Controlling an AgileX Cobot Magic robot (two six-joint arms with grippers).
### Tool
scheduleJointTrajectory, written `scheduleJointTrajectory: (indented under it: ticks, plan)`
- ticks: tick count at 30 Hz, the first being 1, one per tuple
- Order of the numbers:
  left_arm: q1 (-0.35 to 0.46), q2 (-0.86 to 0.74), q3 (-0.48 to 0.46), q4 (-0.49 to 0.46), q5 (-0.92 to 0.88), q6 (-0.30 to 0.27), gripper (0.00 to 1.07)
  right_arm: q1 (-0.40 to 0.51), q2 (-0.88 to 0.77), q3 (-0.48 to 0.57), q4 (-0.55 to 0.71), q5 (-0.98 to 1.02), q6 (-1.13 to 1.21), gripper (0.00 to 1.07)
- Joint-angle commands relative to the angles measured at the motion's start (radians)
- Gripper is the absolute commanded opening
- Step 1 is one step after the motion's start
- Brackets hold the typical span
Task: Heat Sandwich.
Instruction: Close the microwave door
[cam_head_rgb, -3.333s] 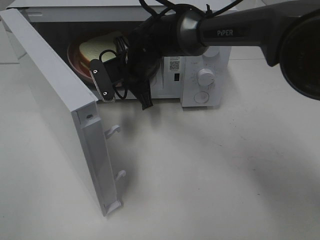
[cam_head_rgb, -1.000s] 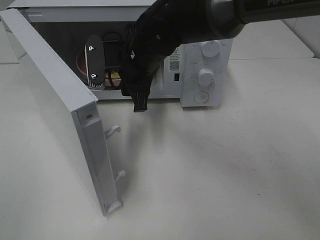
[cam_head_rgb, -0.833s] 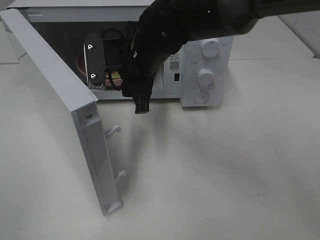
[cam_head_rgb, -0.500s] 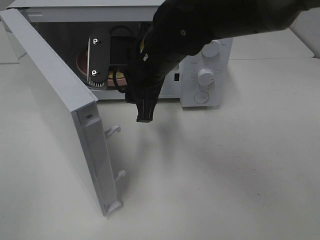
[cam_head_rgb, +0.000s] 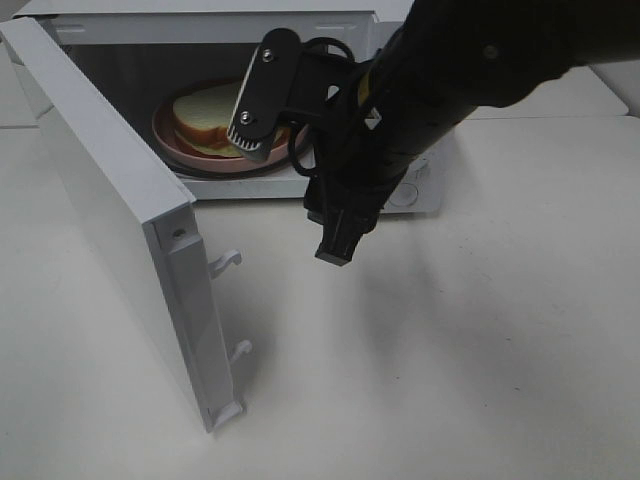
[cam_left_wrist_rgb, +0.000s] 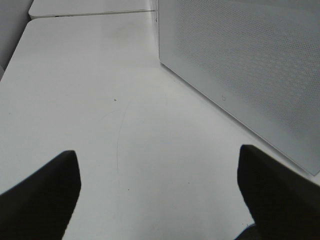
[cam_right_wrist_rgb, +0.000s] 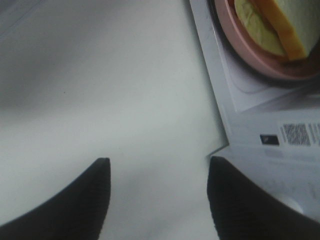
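Sandwich (cam_head_rgb: 205, 115) sits on the pink plate (cam_head_rgb: 159, 128) inside the microwave (cam_head_rgb: 210, 27), so loading looks done. Right claw (cam_right_wrist_rgb: 157, 195) hangs before the opening, jaws apart and empty; left claw (cam_left_wrist_rgb: 160, 195), also spread, hovers beside the open door (cam_head_rgb: 110, 190). Closing the door and starting the heat remain.

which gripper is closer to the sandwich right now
Right. The right gripper hangs open just outside the microwave opening, in front of the sandwich on its pink plate. The left gripper is farther off, over the table on the far side of the open door.
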Motion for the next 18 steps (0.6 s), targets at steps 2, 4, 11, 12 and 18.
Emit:
scheduleJointTrajectory:
  ticks: [2, 4, 11, 12, 18]
  plan:
    - [0.000, -0.022, 0.003, -0.004, -0.012, -0.001, 0.79, 0.002, -0.083, 0.033, -0.006, 0.105, 0.244, 0.58]
    - [0.000, -0.022, 0.003, -0.004, -0.012, -0.001, 0.79, 0.000, -0.093, 0.035, -0.004, 0.124, 0.283, 0.58]
    - [0.000, -0.022, 0.003, -0.004, -0.012, -0.001, 0.79, -0.064, -0.178, 0.036, 0.066, 0.323, 0.489, 0.58]
    - [0.000, -0.022, 0.003, -0.004, -0.012, -0.001, 0.79, -0.064, -0.178, 0.036, 0.066, 0.323, 0.489, 0.58]
    - [0.000, -0.022, 0.003, -0.004, -0.012, -0.001, 0.79, -0.249, -0.256, 0.036, 0.167, 0.462, 0.477, 0.58]
